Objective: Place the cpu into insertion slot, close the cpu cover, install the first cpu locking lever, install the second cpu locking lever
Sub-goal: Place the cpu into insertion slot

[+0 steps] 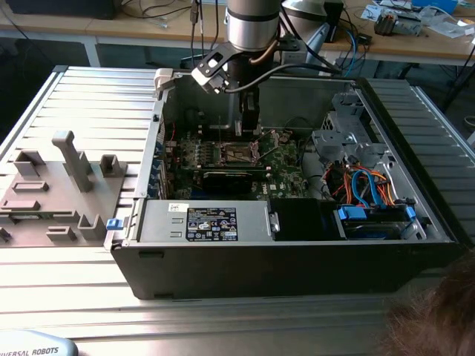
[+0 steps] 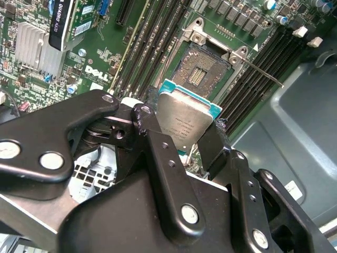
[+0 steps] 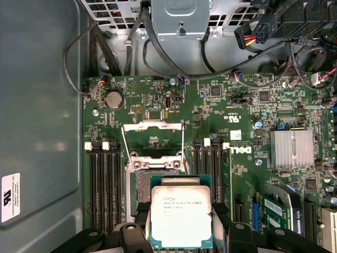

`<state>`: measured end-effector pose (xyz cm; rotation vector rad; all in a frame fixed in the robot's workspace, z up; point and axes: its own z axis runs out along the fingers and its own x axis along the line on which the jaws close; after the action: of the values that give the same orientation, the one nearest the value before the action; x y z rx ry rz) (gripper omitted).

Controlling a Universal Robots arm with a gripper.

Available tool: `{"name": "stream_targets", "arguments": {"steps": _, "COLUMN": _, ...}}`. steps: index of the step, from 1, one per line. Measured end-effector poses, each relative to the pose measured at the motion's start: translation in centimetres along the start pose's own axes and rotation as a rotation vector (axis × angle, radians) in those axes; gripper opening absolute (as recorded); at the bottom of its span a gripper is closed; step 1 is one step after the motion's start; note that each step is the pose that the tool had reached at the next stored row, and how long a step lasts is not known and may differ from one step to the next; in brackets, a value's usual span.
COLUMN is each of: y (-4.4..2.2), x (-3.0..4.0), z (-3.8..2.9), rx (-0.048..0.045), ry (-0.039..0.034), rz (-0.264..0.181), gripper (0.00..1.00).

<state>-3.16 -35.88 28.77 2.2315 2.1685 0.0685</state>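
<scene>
Your fingers [image 2: 210,142] pinch the cpu [image 3: 180,216], silver-grey printed lid on a teal-edged square, hanging over the uncovered insertion slot [image 2: 202,74].

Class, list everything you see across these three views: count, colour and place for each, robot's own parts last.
computer case: one, black, open, on the ribbed metal table.
motherboard: one, green, inside the case.
insertion slot: one, dark with silver rim, on the motherboard, empty.
cpu cover: one, silver, swung open beside the slot.
cpu: one, silver-topped, held above the motherboard, near the slot.
heatsink: one, silver, on the motherboard.
power supply: one, silver, along the case's near wall in the exterior view.
fixture blocks: several, grey, on the table at the exterior view's left.
robot arm: one, silver-grey, above the case.
gripper: one, black, shut on the cpu.
</scene>
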Motion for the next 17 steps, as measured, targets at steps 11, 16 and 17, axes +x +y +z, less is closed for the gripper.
{"name": "stream_targets", "arguments": {"steps": 11, "y": -0.01, "x": 0.0, "z": 0.19, "rx": 0.0001, "ry": -0.0005, "rz": 0.0, "gripper": 0.54}}
{"name": "stream_targets", "arguments": {"steps": 16, "y": -0.02, "x": 0.0, "z": 0.3, "rx": 0.0, "ry": -0.0004, "rz": 0.0, "gripper": 0.54}}
{"name": "stream_targets", "arguments": {"steps": 17, "y": -0.02, "x": 0.0, "z": 0.31, "rx": 0.0, "ry": -0.0004, "rz": 0.0, "gripper": 0.54}}
